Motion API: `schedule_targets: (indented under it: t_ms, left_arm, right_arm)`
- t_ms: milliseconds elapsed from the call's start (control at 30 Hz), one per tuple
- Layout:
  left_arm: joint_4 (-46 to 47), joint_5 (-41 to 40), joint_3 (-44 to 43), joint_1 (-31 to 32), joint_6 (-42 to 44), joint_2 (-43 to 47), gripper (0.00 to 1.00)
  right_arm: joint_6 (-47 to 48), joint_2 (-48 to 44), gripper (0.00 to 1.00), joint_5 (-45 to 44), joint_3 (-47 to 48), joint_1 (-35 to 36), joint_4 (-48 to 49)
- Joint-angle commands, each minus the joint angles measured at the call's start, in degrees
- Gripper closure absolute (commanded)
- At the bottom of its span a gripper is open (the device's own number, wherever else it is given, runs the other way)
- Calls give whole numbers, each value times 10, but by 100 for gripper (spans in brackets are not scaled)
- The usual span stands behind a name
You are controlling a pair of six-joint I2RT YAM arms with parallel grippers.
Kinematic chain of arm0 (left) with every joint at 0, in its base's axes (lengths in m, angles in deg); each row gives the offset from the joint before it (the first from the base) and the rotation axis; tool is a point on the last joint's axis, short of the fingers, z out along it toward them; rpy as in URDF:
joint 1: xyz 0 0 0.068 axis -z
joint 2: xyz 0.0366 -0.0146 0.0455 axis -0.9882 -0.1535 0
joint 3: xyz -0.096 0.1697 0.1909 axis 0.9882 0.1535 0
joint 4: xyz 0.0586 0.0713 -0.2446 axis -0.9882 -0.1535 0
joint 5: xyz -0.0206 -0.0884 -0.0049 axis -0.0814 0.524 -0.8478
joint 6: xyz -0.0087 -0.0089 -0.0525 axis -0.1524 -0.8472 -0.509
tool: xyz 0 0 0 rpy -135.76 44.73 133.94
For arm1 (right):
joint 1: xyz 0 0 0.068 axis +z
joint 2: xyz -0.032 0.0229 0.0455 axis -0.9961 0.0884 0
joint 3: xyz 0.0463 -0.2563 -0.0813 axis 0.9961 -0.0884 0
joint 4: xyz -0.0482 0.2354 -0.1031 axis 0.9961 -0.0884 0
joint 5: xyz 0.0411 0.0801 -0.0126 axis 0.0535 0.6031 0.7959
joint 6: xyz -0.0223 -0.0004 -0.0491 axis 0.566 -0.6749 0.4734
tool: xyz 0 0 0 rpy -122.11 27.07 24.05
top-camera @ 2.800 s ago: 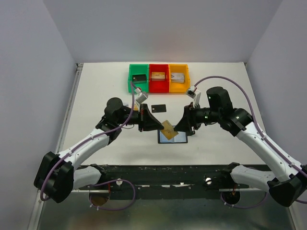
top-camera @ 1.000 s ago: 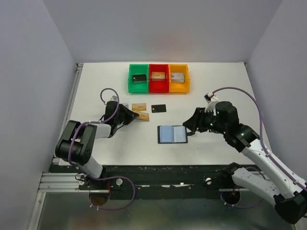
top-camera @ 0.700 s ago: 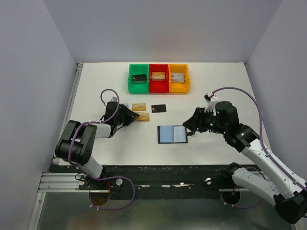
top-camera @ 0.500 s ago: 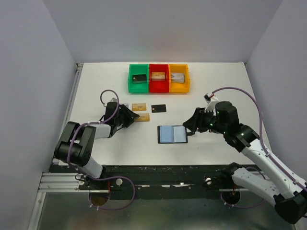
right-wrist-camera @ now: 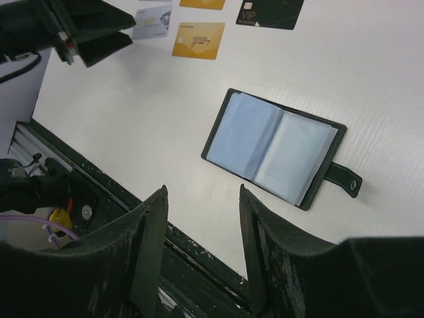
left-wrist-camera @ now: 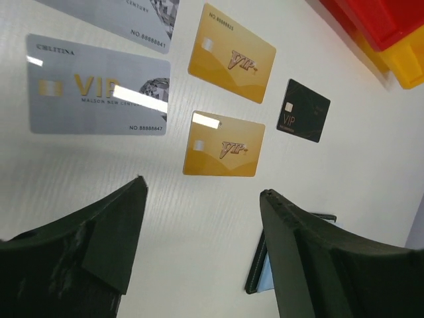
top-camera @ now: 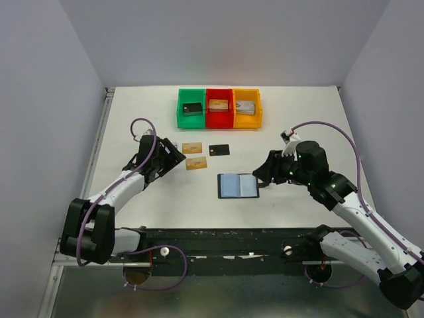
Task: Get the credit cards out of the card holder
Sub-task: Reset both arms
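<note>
Black card holder lay open on our desk, credit cards outside it — both jaws stood open.

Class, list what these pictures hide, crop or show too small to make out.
- Left wrist: card holder mostly behind a finger; upper silver card cropped by the top edge.
- Right wrist: black card cropped by the top edge; whether the card holder's sleeves hold cards is unclear.
- Top: contents of the bins too small.

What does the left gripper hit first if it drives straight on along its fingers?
Probably the nearer tan-gold card, lying flat on the table just ahead of the open left gripper; depth is unclear.
</note>
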Motion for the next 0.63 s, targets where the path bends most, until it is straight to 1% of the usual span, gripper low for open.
schedule_targets:
  t_ms: [0,100,200,267,333,400,533,567,600]
  left_arm:
    - [-192,-121,-57,-4,53,72,17]
    - [-313,-180,-100,-4,35,94,13]
    - [-372,-194,-109,-4,30,116,13]
    - [-386,-187,-102,-3,39,136,13]
    - [-363,-157,-85,-3,77,166,13]
    - [-365,-140,-74,-3,105,191,13]
    - [-364,-127,-62,-3,127,251,15]
    - [-362,-122,-60,-3,127,267,15]
    - [-359,-123,-60,-3,130,282,14]
  right_arm:
    - [19,-12,45,-31,-18,-1,-11]
    - [30,-33,45,-66,-31,0,-15]
    - [36,-55,45,-98,-48,0,1]
    - [36,-62,45,-114,-48,0,2]
    - [37,-67,44,-129,-47,0,3]
    - [31,-70,44,-153,-43,0,3]
    - [33,-71,43,-153,-27,0,3]
    - [34,-71,41,-152,-22,0,8]
    - [26,-72,31,-161,-18,0,10]
